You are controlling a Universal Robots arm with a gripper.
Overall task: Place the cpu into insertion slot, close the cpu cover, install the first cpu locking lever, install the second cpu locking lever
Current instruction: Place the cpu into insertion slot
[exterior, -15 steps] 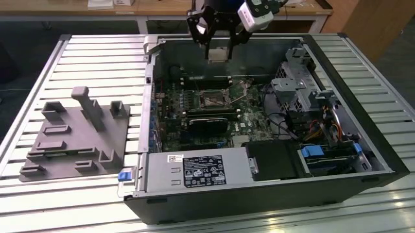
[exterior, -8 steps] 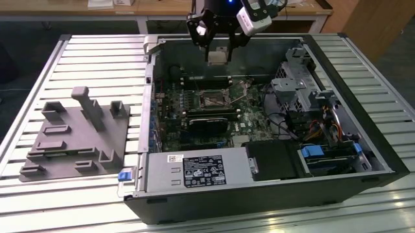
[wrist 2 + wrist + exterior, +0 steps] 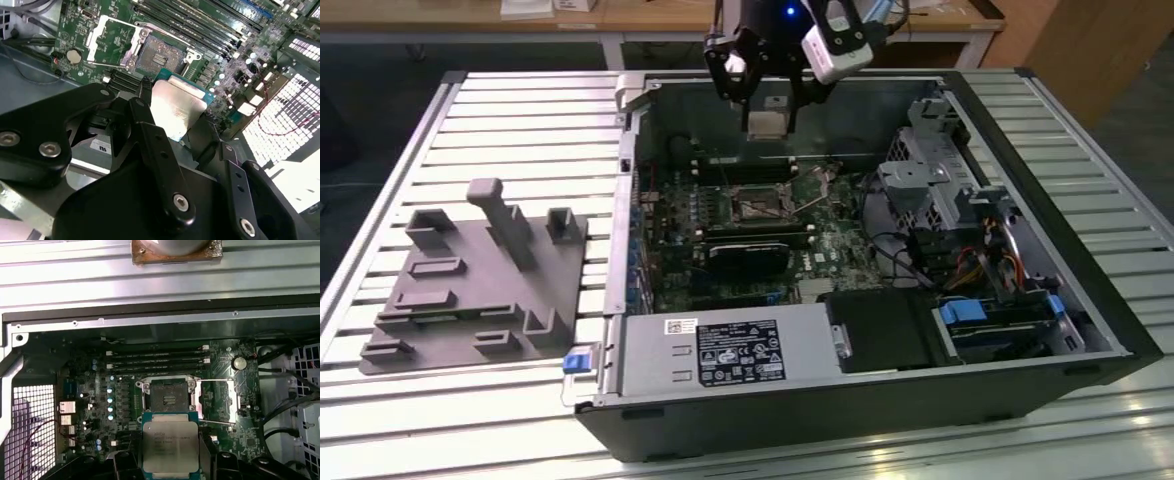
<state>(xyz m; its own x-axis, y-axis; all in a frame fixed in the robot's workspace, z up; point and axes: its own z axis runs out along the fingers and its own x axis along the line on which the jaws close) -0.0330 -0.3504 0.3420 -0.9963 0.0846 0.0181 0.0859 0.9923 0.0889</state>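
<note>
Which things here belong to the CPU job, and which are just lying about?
Job: hand, holding the cpu; insertion slot, empty; cpu cover, swung open.
Lying about: grey fixture plate; power supply; black card.

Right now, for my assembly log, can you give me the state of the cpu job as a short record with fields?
gripper: shut on the cpu, hanging over the motherboard inside the open computer case
cpu: held in the gripper, pale metal face showing, not yet seated
insertion slot: empty, dark centre exposed
cpu cover: swung open to one side of the insertion slot
work done: none of the four steps finished
</note>
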